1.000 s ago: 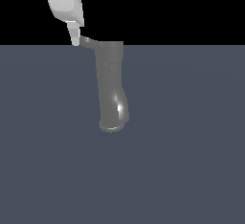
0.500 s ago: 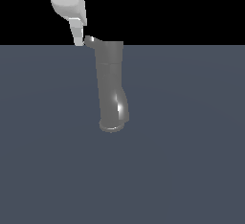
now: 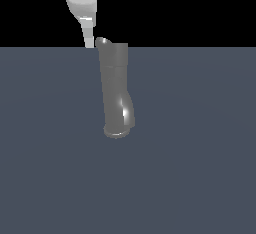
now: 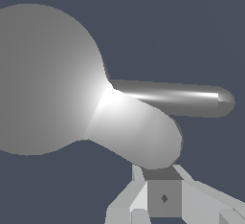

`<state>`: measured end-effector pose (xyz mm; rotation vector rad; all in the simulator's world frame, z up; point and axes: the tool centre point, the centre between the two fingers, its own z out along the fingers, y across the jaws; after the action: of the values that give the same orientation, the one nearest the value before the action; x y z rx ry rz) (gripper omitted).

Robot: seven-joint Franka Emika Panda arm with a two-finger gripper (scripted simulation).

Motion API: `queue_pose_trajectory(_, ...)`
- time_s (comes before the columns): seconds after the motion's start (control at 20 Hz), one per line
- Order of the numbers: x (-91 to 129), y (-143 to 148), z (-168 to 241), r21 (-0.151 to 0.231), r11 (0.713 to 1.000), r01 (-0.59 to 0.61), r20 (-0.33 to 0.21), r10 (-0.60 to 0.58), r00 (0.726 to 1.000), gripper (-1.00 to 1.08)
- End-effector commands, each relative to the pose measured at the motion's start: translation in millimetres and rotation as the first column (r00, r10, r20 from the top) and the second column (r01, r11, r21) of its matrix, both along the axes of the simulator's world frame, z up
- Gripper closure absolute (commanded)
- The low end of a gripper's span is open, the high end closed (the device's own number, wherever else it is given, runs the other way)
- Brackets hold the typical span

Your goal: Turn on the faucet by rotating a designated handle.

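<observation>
The faucet (image 3: pixel 116 90) is a glossy dark-grey tube standing upright in the exterior view, with its flared rim at the bottom. The handle (image 3: pixel 102 42) is a short grey stub at its top end, seen end-on. My white gripper (image 3: pixel 89 41) comes down from above and its tip is right beside the handle, on the exterior view's left. In the wrist view the faucet (image 4: pixel 48 79) fills one side as a big round mass, and the handle (image 4: pixel 182 96) sticks out as a broad rounded stub. My gripper (image 4: pixel 162 195) looks shut, with nothing held.
A flat blue-grey floor (image 3: pixel 200 168) spreads all around the faucet. Black background lies above its far edge. No other objects show.
The handle has swung from pointing to the exterior view's left to a short stub at the faucet's top. My gripper has moved right along with it.
</observation>
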<state>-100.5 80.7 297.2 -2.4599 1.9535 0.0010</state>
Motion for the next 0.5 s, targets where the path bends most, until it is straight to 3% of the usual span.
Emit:
queue_pose_trajectory(0.0, 1.7, -39.8, 0.0, 0.0, 0.999, 0.052, 0.001, -0.052, 0.999, 1.08)
queue_pose_trajectory(0.2, -1.0, -65.7, 0.1, -0.001, 0.998, 0.06, 0.0, -0.06, 0.998, 1.08)
queue_pose_trajectory(0.25, -1.0, -65.7, 0.1, -0.001, 0.998, 0.06, 0.0, -0.06, 0.998, 1.08)
queue_pose_trajectory(0.3, -4.7, -30.0, 0.0, -0.001, 1.0, -0.001, -0.004, 0.001, 1.0, 1.08)
queue_pose_trajectory(0.45, 4.2, -45.6, 0.0, -0.001, 1.0, 0.01, -0.003, -0.01, 1.0, 1.08)
